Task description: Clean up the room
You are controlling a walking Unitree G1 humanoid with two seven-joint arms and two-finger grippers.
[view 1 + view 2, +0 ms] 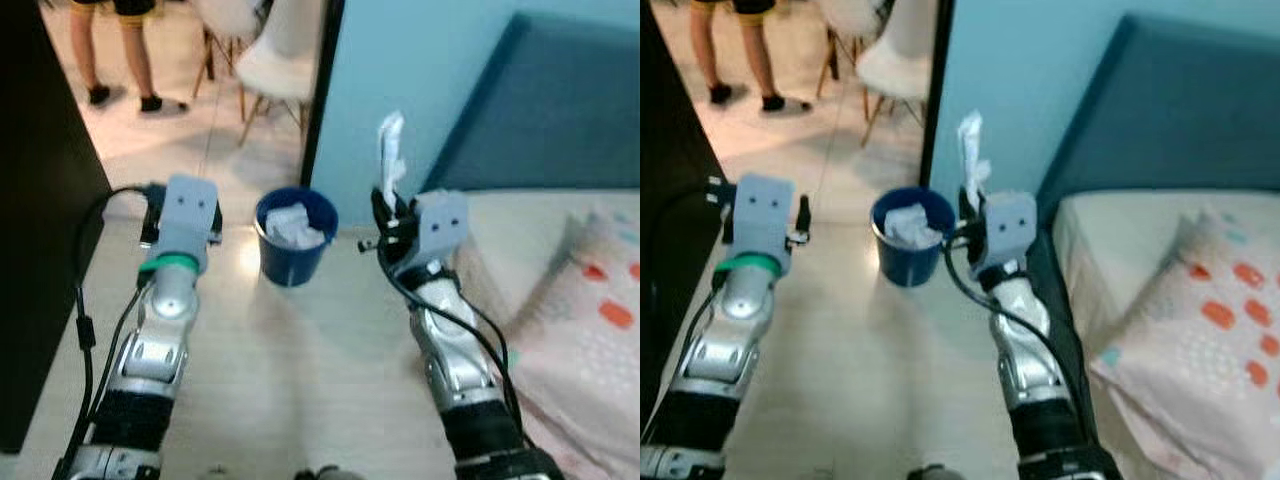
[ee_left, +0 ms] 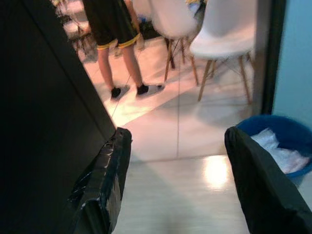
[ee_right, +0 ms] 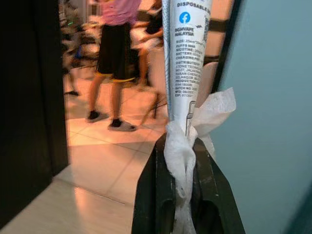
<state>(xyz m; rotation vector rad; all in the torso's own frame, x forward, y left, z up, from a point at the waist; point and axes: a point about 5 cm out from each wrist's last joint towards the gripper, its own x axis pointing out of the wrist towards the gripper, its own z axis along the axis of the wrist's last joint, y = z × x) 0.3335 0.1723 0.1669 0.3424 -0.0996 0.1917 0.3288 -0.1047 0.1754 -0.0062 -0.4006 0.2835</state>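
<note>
The right end effector (image 3: 187,161) is clenched on a white printed packet (image 3: 187,58) with tissue (image 3: 214,109), held upright just beside the blue waste bin (image 1: 295,240). The left end effector (image 2: 178,185) is released, empty. Current step is judged disposal: next, move the packet over the bin and release.

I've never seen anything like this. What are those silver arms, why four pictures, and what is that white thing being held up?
The two silver arms belong to a walking household robot. Two pictures come from cameras in its head, looking down; the other two from cameras on each wrist. The right tool is shut on a printed white packet with some tissue. The left tool is open and holds nothing. On the floor ahead stands a blue bin with crumpled paper inside. A bed lies to the right, and a person stands beyond the doorway.
</note>
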